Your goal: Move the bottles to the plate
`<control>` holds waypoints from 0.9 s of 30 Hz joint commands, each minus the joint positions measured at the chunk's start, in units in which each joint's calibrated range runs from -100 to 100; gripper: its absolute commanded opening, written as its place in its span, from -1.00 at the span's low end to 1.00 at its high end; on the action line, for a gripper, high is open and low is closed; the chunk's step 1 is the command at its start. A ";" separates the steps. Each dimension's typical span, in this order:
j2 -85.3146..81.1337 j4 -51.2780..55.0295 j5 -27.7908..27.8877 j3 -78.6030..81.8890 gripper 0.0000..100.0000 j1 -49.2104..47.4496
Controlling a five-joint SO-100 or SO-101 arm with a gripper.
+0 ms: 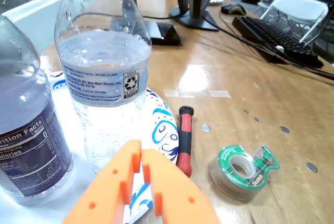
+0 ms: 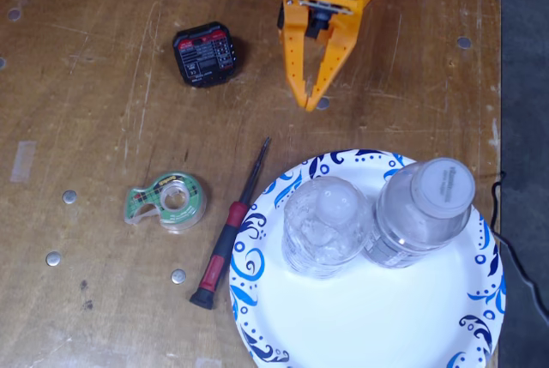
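Your claw (image 2: pixel 311 104) hangs closed and empty, tips together, just short of the plate (image 2: pixel 377 325). Both bottles (image 2: pixel 326 224) (image 2: pixel 422 209) stand upright on it ahead of the tips. Only the wrist view shows a keyboard (image 1: pixel 279 40) far beyond; only the fixed view shows the black box (image 2: pixel 205 54) beside the claw.

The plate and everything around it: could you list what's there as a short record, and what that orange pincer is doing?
plate: white paper, blue swirls on rim
bottles: two, upright on the plate, side by side; one cap not visible, other white-capped
pincer: orange, shut, holding nothing, off the plate
screwdriver: red and black, beside the plate's rim
tape dispenser: green, on the table
black device: near the pincer
table: brown wood
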 commanded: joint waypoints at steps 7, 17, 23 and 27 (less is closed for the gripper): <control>-0.41 2.15 0.01 1.08 -0.98 -2.00; -0.50 1.37 0.01 1.08 -0.98 -1.14; -0.50 1.80 0.27 1.08 -0.98 -1.14; -0.50 2.24 0.38 1.08 -0.98 -1.89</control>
